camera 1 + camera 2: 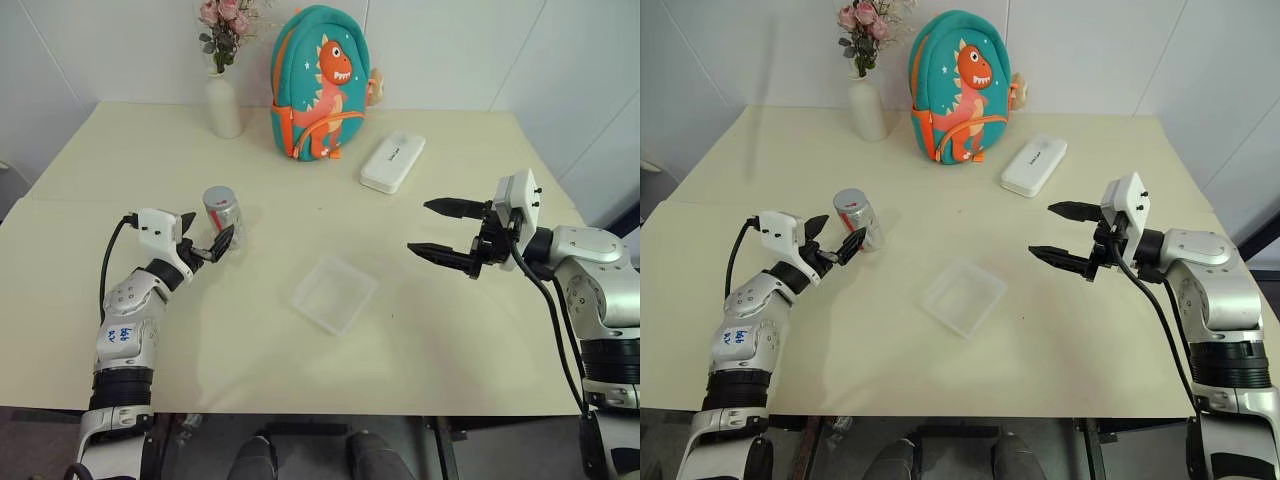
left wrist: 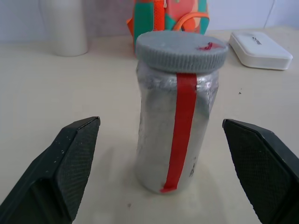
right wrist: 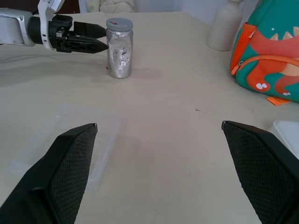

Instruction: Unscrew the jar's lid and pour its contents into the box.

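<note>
— Where is the jar (image 1: 222, 216) sitting, and is anything readable on it?
— It is standing upright on the counter (image 1: 150, 160) toward the left edge, with the grey lid (image 2: 181, 50) screwed on. A red stripe is running down its silvery side and a small red mark is showing on the lid; no lettering can be made out.
— And the left gripper (image 1: 207, 240)?
— Its fingers (image 2: 63, 163) are spread wide, one on each side of the jar, not touching it.
— The right gripper (image 1: 440, 232)?
— It is hovering over the right part of the counter, fingers (image 3: 56, 177) wide apart and holding nothing, pointing toward the middle.
— The box (image 1: 335, 294)?
— The clear tray is lying near the middle of the counter, closer to the front edge, between the two grippers.
— Any writing elsewhere?
— The white case (image 1: 393, 162) near the back edge is carrying a small dark mark, too small to read. The dinosaur backpack (image 1: 320, 85) and flower vase (image 1: 224, 103) are standing along the back edge.
</note>
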Robot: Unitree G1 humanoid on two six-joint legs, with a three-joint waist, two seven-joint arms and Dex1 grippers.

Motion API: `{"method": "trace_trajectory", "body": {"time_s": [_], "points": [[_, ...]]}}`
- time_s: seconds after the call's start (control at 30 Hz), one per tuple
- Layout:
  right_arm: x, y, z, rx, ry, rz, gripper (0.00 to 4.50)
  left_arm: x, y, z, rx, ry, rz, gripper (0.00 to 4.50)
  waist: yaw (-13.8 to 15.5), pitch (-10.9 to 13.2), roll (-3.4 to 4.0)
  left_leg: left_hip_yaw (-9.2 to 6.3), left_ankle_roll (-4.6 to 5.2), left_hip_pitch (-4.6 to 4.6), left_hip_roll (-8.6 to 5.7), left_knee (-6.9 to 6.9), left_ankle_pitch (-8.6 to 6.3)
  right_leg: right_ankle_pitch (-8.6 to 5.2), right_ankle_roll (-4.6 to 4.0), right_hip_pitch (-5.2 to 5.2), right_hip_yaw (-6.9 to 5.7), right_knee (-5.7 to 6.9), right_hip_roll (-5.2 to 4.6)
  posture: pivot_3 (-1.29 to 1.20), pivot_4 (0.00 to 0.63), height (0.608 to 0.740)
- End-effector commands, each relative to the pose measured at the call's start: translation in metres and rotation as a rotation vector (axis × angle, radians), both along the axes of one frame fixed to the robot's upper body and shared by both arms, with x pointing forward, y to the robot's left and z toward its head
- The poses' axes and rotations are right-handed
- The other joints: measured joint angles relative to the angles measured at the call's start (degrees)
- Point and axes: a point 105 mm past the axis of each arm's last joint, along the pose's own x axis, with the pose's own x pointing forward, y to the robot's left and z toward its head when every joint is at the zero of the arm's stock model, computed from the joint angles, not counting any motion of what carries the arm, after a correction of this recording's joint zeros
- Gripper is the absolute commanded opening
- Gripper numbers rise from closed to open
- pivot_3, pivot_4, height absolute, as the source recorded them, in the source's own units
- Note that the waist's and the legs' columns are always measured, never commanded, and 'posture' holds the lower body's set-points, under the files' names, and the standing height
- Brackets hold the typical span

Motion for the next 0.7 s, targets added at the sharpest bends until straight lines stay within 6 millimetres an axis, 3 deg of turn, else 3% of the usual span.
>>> {"method": "trace_trajectory", "body": {"time_s": [0.03,0.47,0.7], "points": [[-0.004,0.002,0.012,0.016,-0.048,0.006,4.50,0.006,0.000,0.011,0.013,-0.042,0.001,4.47,0.0,0.0,0.00,-0.01,0.00,0.00,0.01,-0.01,0.00,0.00,0.00,-0.02,-0.01,0.01,0.01,0.00,0.150,0.740],[-0.002,0.004,0.014,0.027,-0.060,-0.009,4.50,0.030,-0.024,0.015,0.006,-0.047,-0.079,4.47,0.4,0.0,0.00,0.00,0.00,-0.01,0.01,0.00,0.00,0.00,0.01,-0.01,-0.01,0.01,0.01,0.00,0.150,0.740],[-0.001,0.003,0.013,0.027,-0.063,-0.021,4.50,0.031,-0.028,0.017,0.002,-0.059,-0.093,4.47,0.5,0.0,0.00,0.00,0.00,-0.01,0.01,0.00,0.00,0.00,0.01,-0.02,-0.01,0.01,0.01,0.00,0.150,0.740]]}}
